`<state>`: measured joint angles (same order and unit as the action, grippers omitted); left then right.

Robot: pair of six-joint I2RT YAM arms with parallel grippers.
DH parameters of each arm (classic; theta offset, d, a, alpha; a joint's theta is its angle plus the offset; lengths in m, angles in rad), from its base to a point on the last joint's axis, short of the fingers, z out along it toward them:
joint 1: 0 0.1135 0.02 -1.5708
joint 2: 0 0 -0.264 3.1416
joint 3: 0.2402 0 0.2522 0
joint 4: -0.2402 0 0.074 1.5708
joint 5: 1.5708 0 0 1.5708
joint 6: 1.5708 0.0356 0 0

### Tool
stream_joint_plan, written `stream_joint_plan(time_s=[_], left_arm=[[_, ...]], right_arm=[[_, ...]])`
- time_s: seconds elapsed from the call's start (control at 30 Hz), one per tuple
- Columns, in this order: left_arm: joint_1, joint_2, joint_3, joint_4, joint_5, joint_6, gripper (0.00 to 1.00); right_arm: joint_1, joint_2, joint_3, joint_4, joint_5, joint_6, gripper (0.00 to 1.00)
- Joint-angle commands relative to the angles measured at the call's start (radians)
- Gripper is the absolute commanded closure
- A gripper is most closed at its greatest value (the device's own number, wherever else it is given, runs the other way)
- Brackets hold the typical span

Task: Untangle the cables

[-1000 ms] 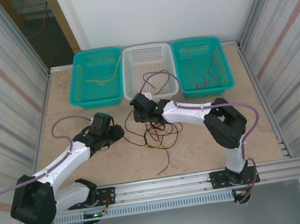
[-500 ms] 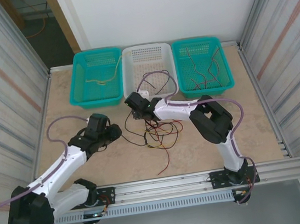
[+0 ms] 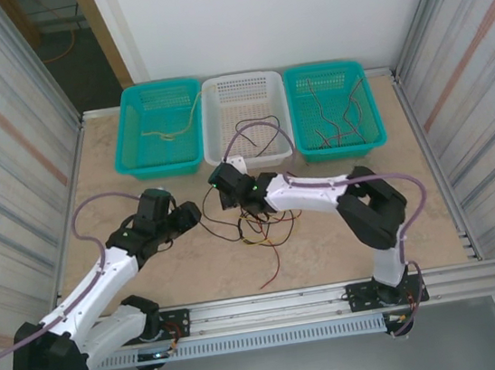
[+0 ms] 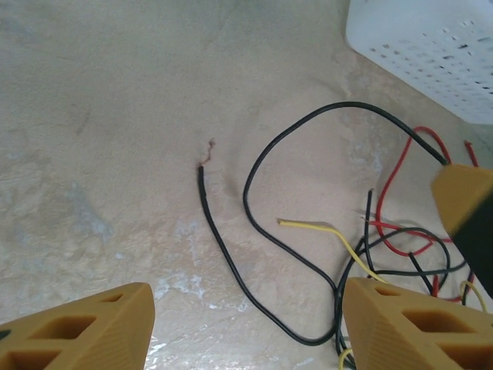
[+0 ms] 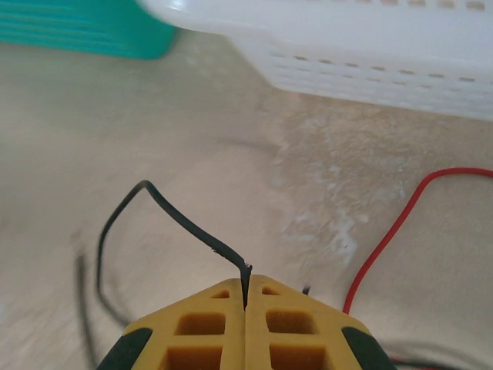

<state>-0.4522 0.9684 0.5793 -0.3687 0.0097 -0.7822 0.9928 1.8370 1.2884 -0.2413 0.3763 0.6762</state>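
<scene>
The right pincer (image 5: pixel 246 294), which stood partly open a second ago, is now fully closed, its two yellow pads pressed flat together on a black cable (image 5: pixel 176 218) pinched right at the tips. From that grip the strand rises, arcs away to the pincer's left and drops back to the table (image 4: pixel 92 116). Just to the right of the closed tips a red cable (image 5: pixel 384 240) curves off along the surface, apart from the pads. Beyond the tips stands the white basket (image 5: pixel 385 54), and further off to the left the corner of a teal basket (image 5: pixel 77 31). In the overhead view the right wrist now sits in nearly the same place by the heap of cables (image 3: pixel 266 223) as a second ago. The left pincer (image 4: pixel 246 308) has spread wider than before and grips nothing: its pads stand well apart above bare table. Between them and just ahead, a black strand lies in a long loop with its free end resting loose on the surface; to the pincer's right a yellow cable (image 4: pixel 323 230) and more red and black strands cross in the tangle.
</scene>
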Motion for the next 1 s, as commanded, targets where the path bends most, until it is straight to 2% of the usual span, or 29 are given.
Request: stream_joint_plan(time_s=[0.0,0.2,0.33,0.5,0.8,0.97], left_arm=[[0.006,-0.010,-0.029,0.084,0.071,0.013,0.34],[0.006,-0.010,-0.036,0.209,0.142,0.001,0.33],[0.006,-0.004,-0.011,0.241,0.170,0.013,0.37],[0.002,0.012,-0.006,0.378,0.299,0.015,0.43],[-0.014,0.000,0.061,0.368,0.286,0.080,0.51],[-0.014,0.000,0.111,0.333,0.265,0.115,0.71]], right_arm=[[0.028,-0.143,-0.025,0.042,0.052,-0.103,1.00],[0.055,-0.287,-0.032,0.030,0.028,-0.168,1.00],[0.064,-0.364,-0.025,0.023,-0.018,-0.196,1.00],[0.064,-0.426,-0.017,0.013,-0.077,-0.214,1.00],[0.064,-0.473,-0.007,0.004,-0.175,-0.241,1.00],[0.063,-0.499,-0.011,-0.005,-0.188,-0.251,1.00]])
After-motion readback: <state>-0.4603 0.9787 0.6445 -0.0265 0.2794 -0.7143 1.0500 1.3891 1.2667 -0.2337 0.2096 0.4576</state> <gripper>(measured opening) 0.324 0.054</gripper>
